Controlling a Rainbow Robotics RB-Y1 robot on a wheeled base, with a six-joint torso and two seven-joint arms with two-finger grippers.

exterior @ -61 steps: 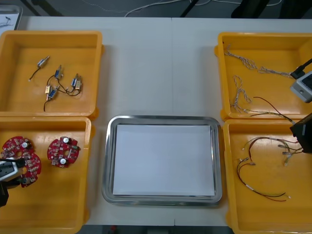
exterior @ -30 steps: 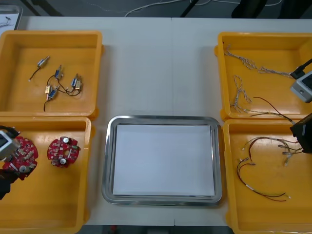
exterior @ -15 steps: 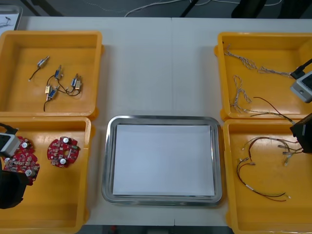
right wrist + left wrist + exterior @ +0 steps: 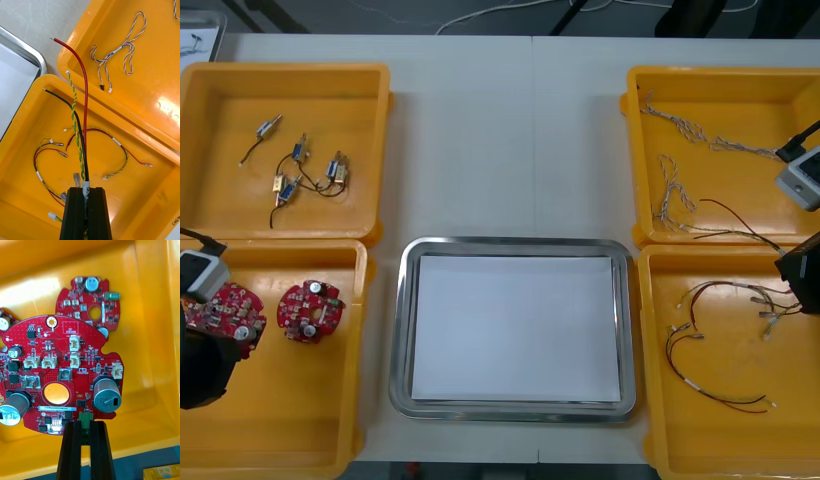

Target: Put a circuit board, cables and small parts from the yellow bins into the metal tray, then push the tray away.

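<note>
Red, stiff and probably light, the circuit board (image 4: 56,348) hangs above the near-left bin (image 4: 300,430), the left gripper (image 4: 85,425) clamped on the green connector at its rim, while the right gripper (image 4: 86,191) pinches limp cables (image 4: 85,123) near right.

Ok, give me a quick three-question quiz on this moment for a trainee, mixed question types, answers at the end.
1. Fill in the gap: the left gripper is shut on a round red ____.
2. True or false: something already lies in the metal tray.
3. What is the right gripper shut on?
A. cables
B. a small metal part
C. nothing

Key: 1 circuit board; 2 false; 3 A.
</note>
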